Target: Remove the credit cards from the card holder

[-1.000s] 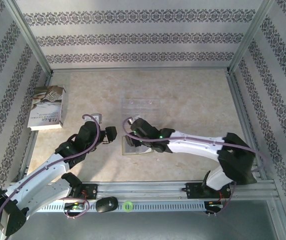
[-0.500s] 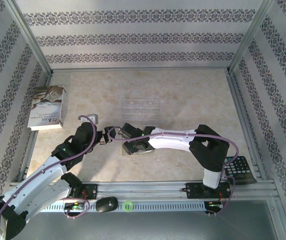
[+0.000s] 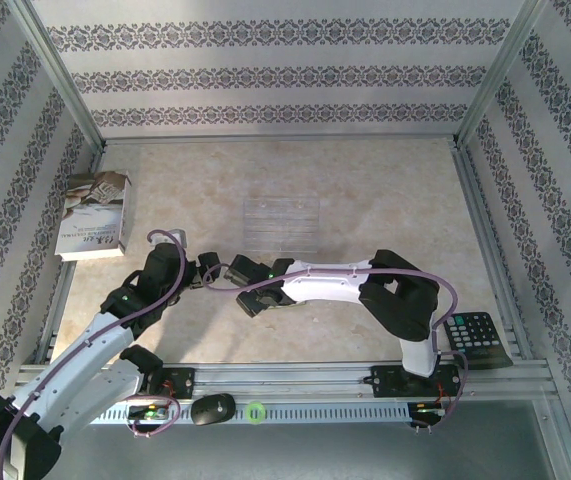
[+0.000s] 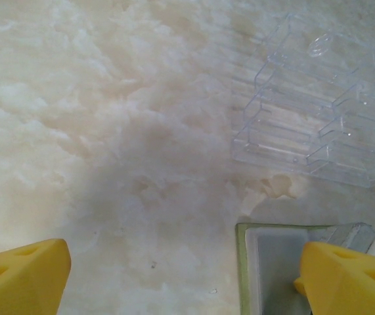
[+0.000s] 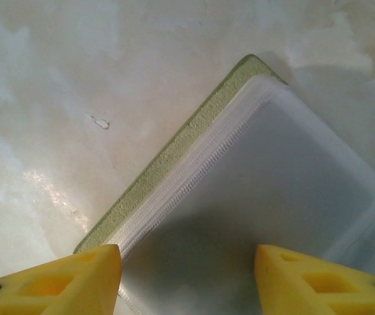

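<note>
Far out to the left of the left gripper (image 4: 184,281) a book (image 3: 95,214) lies near the table's (image 3: 385,190) left edge. It is well apart from both arms.

The left gripper's jaws stand wide apart and grip nothing, with bare table between them. Its two yellow fingertips (image 4: 20,279) sit at the bottom corners of the left wrist view. Just inside the right-hand finger lies a corner of the card holder (image 4: 266,266), with a yellow-green rim and a grey inside. Ahead of that finger, a little farther out, a clear plastic tray (image 4: 315,125) rests flat on the table.

In the overhead view the right gripper (image 3: 237,268) reaches across and is close beside the left one. Its jaws are also apart and clamp nothing. In the right wrist view the open card holder lies flat below and between its yellow fingertips (image 5: 325,279). The holder's green edge runs from beside the left-hand finger up and away to a corner ahead of the jaws. Its pale inner face fills the space between the fingers and spreads past the right-hand one.

Far to the right of both grippers, beside the right arm's base, lies a calculator (image 3: 475,331).
</note>
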`<state>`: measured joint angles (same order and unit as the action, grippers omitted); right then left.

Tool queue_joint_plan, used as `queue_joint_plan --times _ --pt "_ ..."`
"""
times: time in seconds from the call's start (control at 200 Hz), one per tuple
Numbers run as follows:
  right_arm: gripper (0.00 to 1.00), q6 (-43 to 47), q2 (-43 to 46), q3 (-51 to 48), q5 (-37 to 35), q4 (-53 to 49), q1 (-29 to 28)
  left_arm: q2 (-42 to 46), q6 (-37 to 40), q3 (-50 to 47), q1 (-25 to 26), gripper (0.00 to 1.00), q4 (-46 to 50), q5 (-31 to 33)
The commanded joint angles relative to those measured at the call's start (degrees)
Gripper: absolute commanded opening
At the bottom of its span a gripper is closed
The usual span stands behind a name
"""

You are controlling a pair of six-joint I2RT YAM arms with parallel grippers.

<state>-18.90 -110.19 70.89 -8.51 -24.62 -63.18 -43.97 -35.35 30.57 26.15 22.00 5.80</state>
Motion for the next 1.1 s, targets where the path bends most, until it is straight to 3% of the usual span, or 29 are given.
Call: queue_joint_plan --times 0.0,0.35,0.64,0.934,1.094 --pt "0.53 0.27 -2.04 0.1 -2.01 -1.91 -0.41 0.8 -0.85 -0.84 -1.28 0.89 1.29 -2.52" --pt "0.29 -0.24 -0.81 -2.43 -1.28 1.62 -0.37 0.75 -0.96 -1.61 -1.62 0.85 -0.35 -5.04" --pt "0.0 -0.07 3.54 -8.32 0.03 11.85 0.24 0.0 -1.23 -2.92 -1.57 0.78 -2.73 -8.01" --pt "0.0 -4.62 9.42 -17.94 4.34 26.52 2.15 -4.72 -3.98 -5.9 -0.87 0.49 -10.65 -14.62" --pt "0.0 -7.53 12.52 -23.53 5.94 33.36 3.14 -8.26 -5.31 -6.75 1.38 0.43 -15.1 -15.39"
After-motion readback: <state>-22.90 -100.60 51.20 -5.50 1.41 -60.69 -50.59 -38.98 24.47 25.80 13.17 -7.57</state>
